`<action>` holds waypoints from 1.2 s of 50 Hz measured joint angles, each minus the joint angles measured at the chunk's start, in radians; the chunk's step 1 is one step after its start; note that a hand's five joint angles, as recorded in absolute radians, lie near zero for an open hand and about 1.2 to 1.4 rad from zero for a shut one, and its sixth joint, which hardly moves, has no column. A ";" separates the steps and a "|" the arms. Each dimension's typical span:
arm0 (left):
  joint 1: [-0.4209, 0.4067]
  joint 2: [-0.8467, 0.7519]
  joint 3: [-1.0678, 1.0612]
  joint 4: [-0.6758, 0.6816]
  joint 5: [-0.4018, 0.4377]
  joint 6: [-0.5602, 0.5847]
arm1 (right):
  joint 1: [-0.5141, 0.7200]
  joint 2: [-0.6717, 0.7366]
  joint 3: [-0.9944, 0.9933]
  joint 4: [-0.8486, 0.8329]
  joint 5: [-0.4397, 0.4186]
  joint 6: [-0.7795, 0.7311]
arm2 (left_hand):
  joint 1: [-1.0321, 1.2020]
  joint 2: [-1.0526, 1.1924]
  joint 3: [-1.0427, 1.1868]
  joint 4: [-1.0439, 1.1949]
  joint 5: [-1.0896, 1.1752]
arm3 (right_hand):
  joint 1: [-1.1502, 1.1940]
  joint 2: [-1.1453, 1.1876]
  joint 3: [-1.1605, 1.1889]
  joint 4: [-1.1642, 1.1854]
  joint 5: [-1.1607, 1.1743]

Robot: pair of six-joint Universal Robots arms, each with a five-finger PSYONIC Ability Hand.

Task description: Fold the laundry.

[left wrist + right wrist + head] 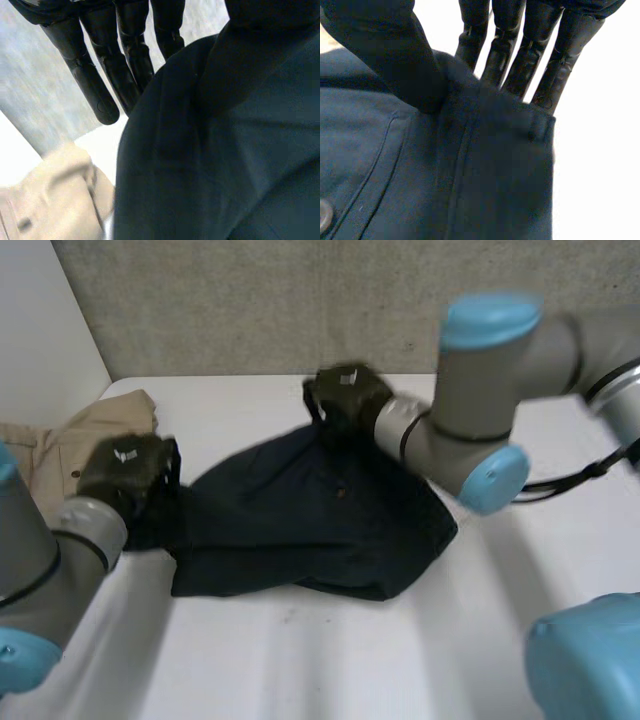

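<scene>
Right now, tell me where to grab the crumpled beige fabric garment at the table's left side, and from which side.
Probably its rounded far corner: the crumpled beige garment ends there on bare white table, so come from the right. Nearer, the left hand and dark navy garment crowd it.

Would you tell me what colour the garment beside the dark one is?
That garment is plain tan, clearest in the head view.
</scene>
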 measured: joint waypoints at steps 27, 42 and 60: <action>-0.090 0.268 0.227 -0.001 0.031 -0.002 | -0.135 -0.759 0.755 -0.010 0.029 -0.244 | -0.005 -0.025 -0.013 -0.028 -0.010 | -0.302 -0.380 -0.356 -0.364 -0.308; -0.117 0.135 0.060 -0.030 0.048 -0.002 | -0.123 -0.576 0.844 -0.012 0.056 -0.336 | -0.746 -0.778 -0.766 -0.785 -0.780 | -0.754 -0.927 -0.934 -0.931 -0.901; 0.103 -0.105 0.008 -0.057 -0.006 -0.010 | -0.117 -0.449 0.990 -0.184 0.110 -0.388 | -0.756 -0.787 -0.773 -0.793 -0.790 | -0.754 -0.927 -0.934 -0.931 -0.901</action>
